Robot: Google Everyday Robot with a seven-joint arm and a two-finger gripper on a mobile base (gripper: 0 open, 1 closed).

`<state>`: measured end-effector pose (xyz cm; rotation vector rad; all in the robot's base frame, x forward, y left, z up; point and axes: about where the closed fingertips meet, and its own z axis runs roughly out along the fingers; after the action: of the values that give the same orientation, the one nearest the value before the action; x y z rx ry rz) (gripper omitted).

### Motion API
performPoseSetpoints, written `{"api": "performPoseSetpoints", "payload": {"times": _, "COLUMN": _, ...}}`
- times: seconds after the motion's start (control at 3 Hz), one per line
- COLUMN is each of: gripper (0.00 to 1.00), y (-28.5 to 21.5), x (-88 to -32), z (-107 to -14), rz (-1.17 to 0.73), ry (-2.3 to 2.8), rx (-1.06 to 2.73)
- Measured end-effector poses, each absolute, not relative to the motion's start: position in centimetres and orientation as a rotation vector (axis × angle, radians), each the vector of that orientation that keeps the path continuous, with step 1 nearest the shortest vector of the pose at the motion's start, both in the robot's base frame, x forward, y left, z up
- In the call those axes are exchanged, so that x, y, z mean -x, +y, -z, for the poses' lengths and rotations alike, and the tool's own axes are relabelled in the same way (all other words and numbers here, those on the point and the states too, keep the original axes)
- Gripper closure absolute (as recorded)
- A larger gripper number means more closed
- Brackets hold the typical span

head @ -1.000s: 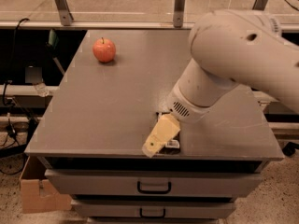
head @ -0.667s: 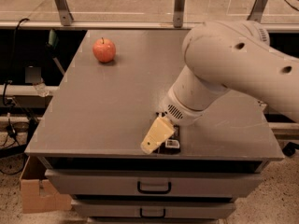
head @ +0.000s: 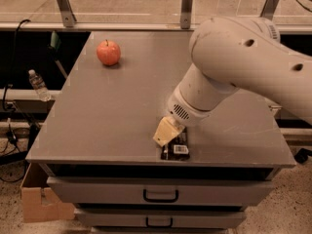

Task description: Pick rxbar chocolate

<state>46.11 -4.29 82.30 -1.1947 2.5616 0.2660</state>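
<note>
Camera view: rxbar chocolate (head: 176, 151) lies flat at the tabletop's (head: 112, 116) front edge, white label up, partly under the gripper (head: 165, 132). The gripper hangs right over the bar's far end, touching or nearly so. Clenched or released, I cannot tell.

Change over the last second: the gripper's tan tip has drawn back a little from the edge, and the big arm housing has swung left. The bar has not shifted. My read: no grasp yet, lift not begun.

Count: one bar, one apple (head: 108, 52) well apart at the far left, one gripper.
</note>
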Motion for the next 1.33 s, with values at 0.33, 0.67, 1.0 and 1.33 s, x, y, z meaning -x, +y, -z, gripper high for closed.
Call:
{"api": "performPoseSetpoints", "payload": {"times": 0.33, "gripper": 0.88, "y": -4.3, "x": -46.1, "z": -83.0, "rz": -0.266, "ry": 2.561, "rx": 1.195}}
{"api": "performPoseSetpoints", "payload": {"times": 0.67, "gripper": 1.00, "y": -3.1, "x": -47.5, "z": -86.7, "rz": -0.258, "ry": 2.429, "rx": 1.220}}
{"api": "performPoseSetpoints", "payload": {"times": 1.0, "gripper": 1.00, "y": -1.3, "x": -49.0, "z": -91.0, "rz": -0.283, "ry": 2.272, "rx": 1.262}}
{"api": "performPoseSetpoints", "payload": {"times": 1.33, "gripper": 1.00, "y": 0.4, "x": -50.7, "z": -94.6, "rz": -0.400, "ry": 2.115, "rx": 1.301}}
